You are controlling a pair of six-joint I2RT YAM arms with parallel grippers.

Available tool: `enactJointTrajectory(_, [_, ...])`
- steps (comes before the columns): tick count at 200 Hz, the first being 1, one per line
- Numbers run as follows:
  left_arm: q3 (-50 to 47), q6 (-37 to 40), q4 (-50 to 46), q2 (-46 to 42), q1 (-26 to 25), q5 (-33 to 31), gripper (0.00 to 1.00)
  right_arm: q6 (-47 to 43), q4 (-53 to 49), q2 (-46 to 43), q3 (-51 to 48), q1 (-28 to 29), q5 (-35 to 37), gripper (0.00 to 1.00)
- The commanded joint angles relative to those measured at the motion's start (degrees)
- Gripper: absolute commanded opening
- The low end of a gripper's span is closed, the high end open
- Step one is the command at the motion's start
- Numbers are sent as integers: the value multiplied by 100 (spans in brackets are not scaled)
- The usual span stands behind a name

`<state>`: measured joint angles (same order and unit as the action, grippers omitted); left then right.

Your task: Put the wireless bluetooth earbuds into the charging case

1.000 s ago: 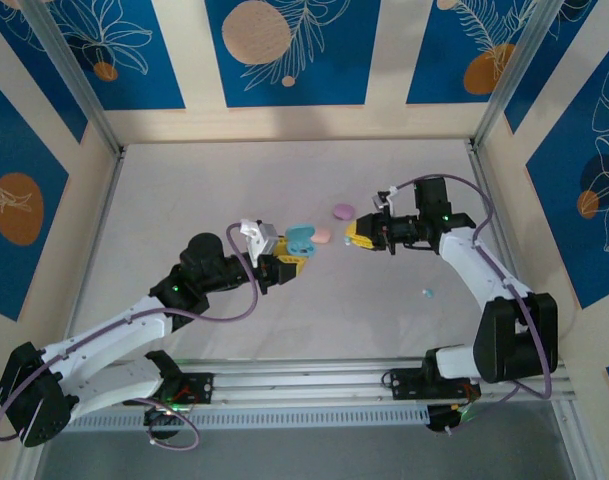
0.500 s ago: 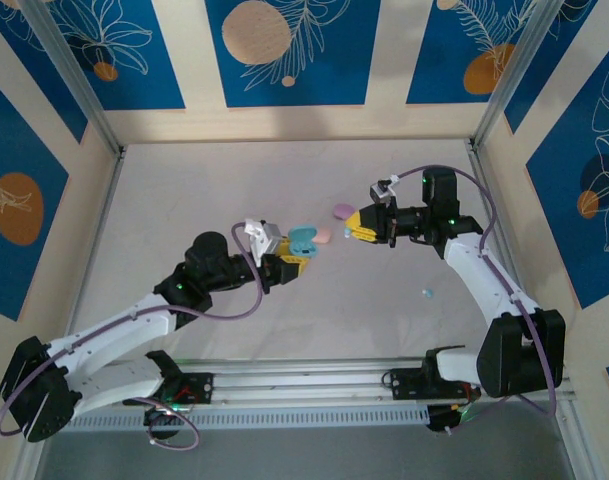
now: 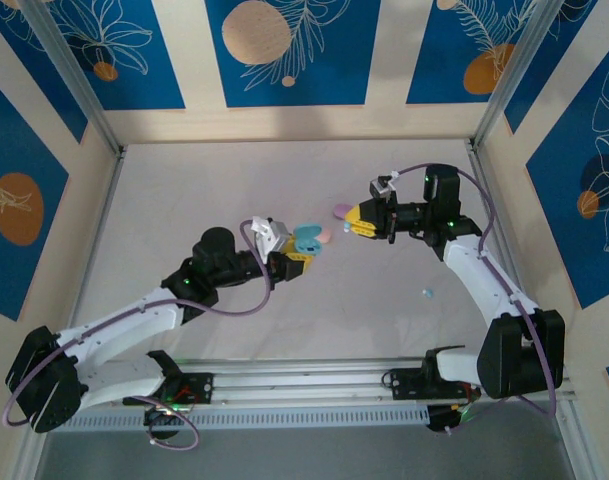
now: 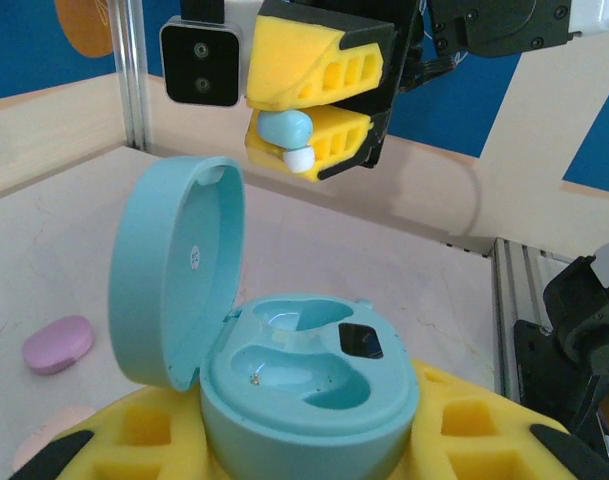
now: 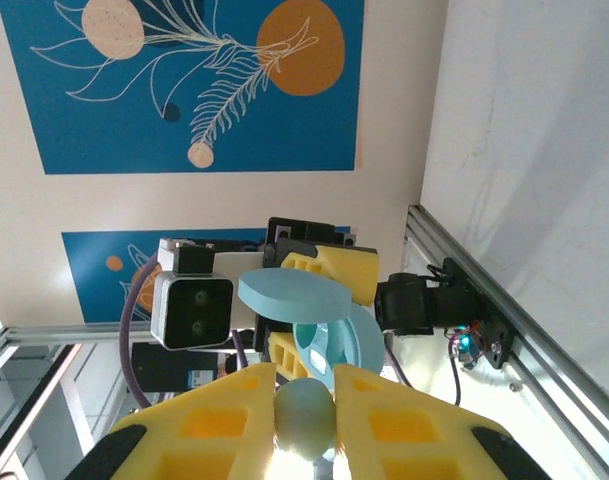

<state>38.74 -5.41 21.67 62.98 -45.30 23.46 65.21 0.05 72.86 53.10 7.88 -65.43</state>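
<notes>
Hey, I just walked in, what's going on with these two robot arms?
They are loading an earbud into its case. The left pincer holds the light blue charging case with its lid open, and its sockets look empty. The right pincer pinches a light blue earbud in the air just beyond the case, not yet inserted. A pink case lies on the table.

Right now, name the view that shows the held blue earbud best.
Left wrist: the earbud shows side-on, blue body and white tip, pinched in the right gripper. Right wrist gives it end-on; top external, too small to tell.
</notes>
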Motion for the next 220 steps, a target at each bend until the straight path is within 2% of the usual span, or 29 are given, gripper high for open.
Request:
enactJointTrajectory(1, [199, 145, 266, -5, -67, -69, 29, 465, 464, -178, -73, 74, -282, 20])
enactJointTrajectory(66, [169, 251, 392, 12, -75, -242, 29, -192, -495, -378, 394, 348, 30, 20])
enactJointTrajectory(103, [36, 225, 902, 99, -103, -512, 29, -380, -734, -487, 523, 625, 718, 19])
enactJointTrajectory(135, [41, 225, 1099, 253, -137, -554, 29, -413, -633, -554, 552, 889, 1146, 19])
enactJointTrajectory(220, [31, 238, 1578, 539, -269, -795, 29, -216, -264, -553, 562, 1328, 1635, 19])
